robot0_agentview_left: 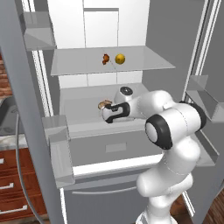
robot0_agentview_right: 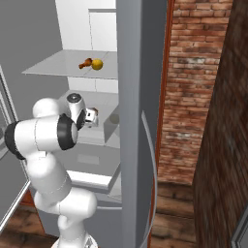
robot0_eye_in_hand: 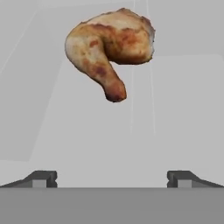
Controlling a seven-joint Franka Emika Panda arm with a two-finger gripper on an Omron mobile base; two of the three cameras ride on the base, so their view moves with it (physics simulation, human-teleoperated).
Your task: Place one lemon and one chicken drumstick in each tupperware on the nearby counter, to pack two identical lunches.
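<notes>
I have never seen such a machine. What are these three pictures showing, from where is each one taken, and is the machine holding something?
The white machine is a robot arm reaching into an open fridge. Two pictures come from cameras on the robot's base, behind the arm to its left and to its right. The third comes from a camera on the hand, looking along the gripper, whose two dark tips show at the bottom.

On the upper shelf lie a lemon and a chicken drumstick, side by side. On the lower shelf lies a second drumstick, straight ahead of the gripper.

The gripper is open and holds nothing.
</notes>
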